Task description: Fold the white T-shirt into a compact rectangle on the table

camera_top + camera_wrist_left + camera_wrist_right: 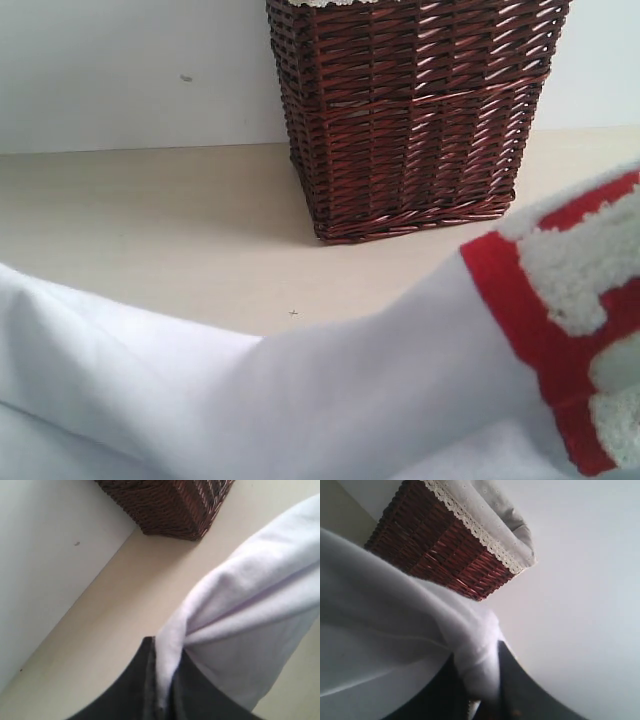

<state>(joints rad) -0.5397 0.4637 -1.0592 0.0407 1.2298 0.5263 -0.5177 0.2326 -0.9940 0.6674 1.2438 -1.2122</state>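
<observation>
White T-shirt [350, 400] is held up before the wicker basket [410, 120], left pincer [165, 682] and right pincer [480, 685] each pinching bunched cloth (firmly); moving both level should lay it straight on the table [150, 230].

Left gripper [165, 650], black with two flat matte fingers [132, 685]: jaws pressed together, clamping a pinched fold of the thin white cotton T-shirt [250, 595]. Right gripper [477, 652], same black build: fingers [525, 690] likewise closed tight on a bunched fold of that garment.
</observation>
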